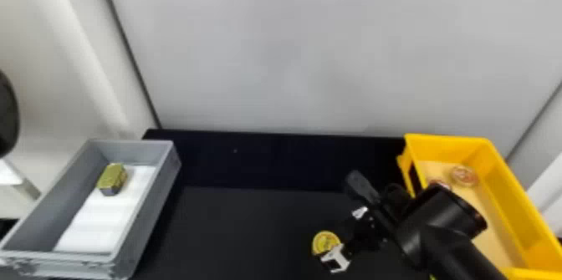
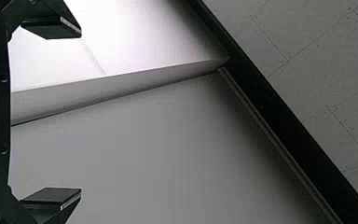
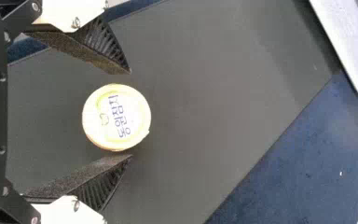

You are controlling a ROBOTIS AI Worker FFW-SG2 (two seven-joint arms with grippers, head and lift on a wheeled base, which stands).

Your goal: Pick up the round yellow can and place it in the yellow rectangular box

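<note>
In the head view my right gripper [image 1: 359, 237] is low over the black table, beside the round yellow can [image 1: 326, 242]. The right wrist view has the can [image 3: 116, 117] lid-up between the spread fingers of my right gripper [image 3: 130, 113], closer to the lower finger in that view, with a narrow gap to the other. The yellow rectangular box [image 1: 508, 191] stands at the right, partly behind the right arm. My left gripper [image 2: 80, 113] is open with nothing between its fingers, facing a pale wall and the ceiling.
Two round reddish items, one of them a disc [image 1: 464, 175], lie in the yellow box. A grey bin [image 1: 157, 208] at the left holds a green-gold block [image 1: 112, 178] and a white sheet [image 1: 100, 229]. Behind the table [image 1: 251, 216] rises a pale wall [image 1: 272, 49].
</note>
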